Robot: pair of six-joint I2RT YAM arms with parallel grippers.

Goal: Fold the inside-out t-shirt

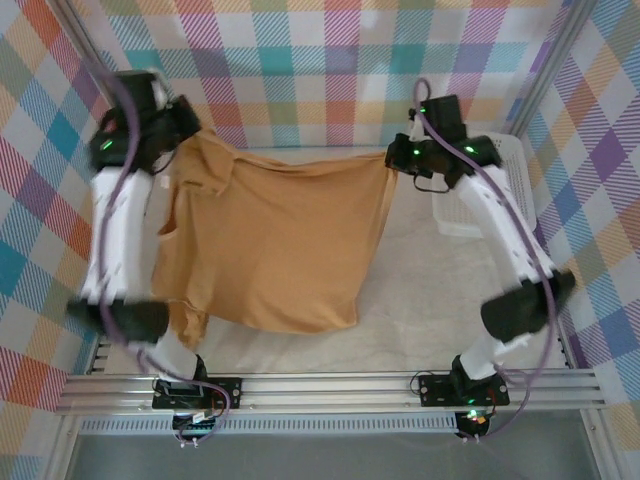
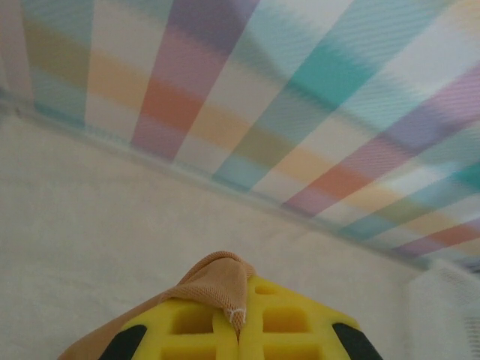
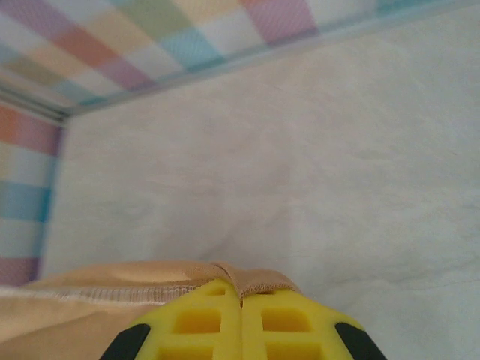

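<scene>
- The plain tan-orange, soft fabric, short-sleeved t-shirt (image 1: 280,250) hangs spread between the two arms above the white padded table (image 1: 430,300). Its top edge is stretched left to right on the far side.
- The left gripper (image 2: 238,324) has its yellow jaws pressed together on a bunched fold of the shirt, far left.
- The right gripper (image 3: 241,309) is clamped on the shirt's stitched edge, far right.
- A white plastic mesh basket (image 1: 512,165) stands far right beside the right arm; it is empty.
</scene>
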